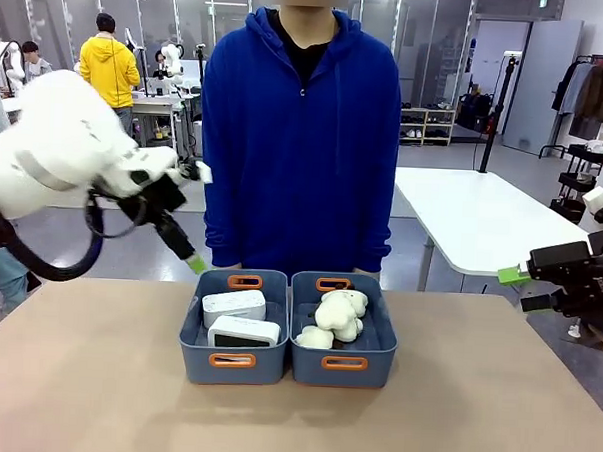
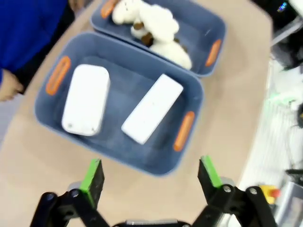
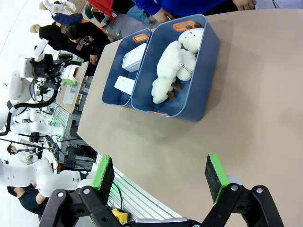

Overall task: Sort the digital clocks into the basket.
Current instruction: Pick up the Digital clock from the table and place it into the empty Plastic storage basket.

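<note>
Both digital clocks (image 1: pixel 237 317) lie inside the left basket (image 1: pixel 233 361), side by side, long axes roughly across it. The left gripper (image 1: pixel 194 264) hangs high, off to that basket's left, jaws spread and empty. The right gripper (image 1: pixel 512 276) sits well off to the basket's right, also released. By my read, sorting looks finished.

No legible text, label, brand, number or sign anywhere; print on a dark sweatshirt (image 3: pixel 86 41) in the right wrist view too small and sideways to read.
</note>
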Controlling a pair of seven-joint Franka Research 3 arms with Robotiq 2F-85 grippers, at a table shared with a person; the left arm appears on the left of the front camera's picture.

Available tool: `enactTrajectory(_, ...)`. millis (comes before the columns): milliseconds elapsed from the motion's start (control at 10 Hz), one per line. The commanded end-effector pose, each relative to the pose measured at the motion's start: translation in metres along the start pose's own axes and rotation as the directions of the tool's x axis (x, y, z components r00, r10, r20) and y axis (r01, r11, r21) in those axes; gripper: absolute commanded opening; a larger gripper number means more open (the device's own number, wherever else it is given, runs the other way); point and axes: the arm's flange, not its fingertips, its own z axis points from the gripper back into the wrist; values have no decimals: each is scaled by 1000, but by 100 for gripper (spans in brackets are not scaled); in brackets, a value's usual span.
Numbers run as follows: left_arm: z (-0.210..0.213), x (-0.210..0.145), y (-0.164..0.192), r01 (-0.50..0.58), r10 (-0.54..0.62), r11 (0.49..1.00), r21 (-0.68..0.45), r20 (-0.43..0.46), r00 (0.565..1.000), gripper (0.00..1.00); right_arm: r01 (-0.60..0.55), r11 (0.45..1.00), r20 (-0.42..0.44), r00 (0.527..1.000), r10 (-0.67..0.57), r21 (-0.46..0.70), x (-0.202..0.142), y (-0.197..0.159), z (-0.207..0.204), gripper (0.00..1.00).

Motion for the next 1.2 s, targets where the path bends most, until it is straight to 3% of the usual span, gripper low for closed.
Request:
enactTrajectory(0, 37, -61, 2, -184, 191, 981, -64, 111, 975, 100, -7, 1000, 10, 1000, 7, 16, 1, -1, -1, 98)
enactTrajectory(200, 72, -129, 2, -354, 359, 933, -68, 267, 894, 100, -7, 1000, 10, 1000, 7, 16, 1, -1, -1, 98)
enactTrajectory(400, 88, -201, -5, -471, 462, 876, -104, 461, 757, 100, -7, 1000, 10, 1000, 7, 16, 1, -1, -1, 98)
enactTrajectory(500, 90, -228, -17, -509, 485, 854, -106, 515, 706, 100, -7, 1000, 10, 1000, 7, 16, 1, -1, -1, 98)
enactTrajectory(700, 82, -257, -28, -552, 490, 830, -81, 579, 652, 100, -7, 1000, 10, 1000, 7, 16, 1, -1, -1, 98)
enactTrajectory(900, 81, -258, -30, -533, 418, 846, -3, 625, 660, 100, -7, 1000, 10, 1000, 7, 16, 1, -1, -1, 98)
enactTrajectory(1000, 97, -265, -17, -568, 522, 816, -108, 561, 642, 100, -7, 1000, 10, 1000, 7, 16, 1, -1, -1, 98)
enactTrajectory(1100, 97, -265, -17, -568, 522, 816, -108, 561, 642, 100, -7, 1000, 10, 1000, 7, 16, 1, -1, -1, 98)
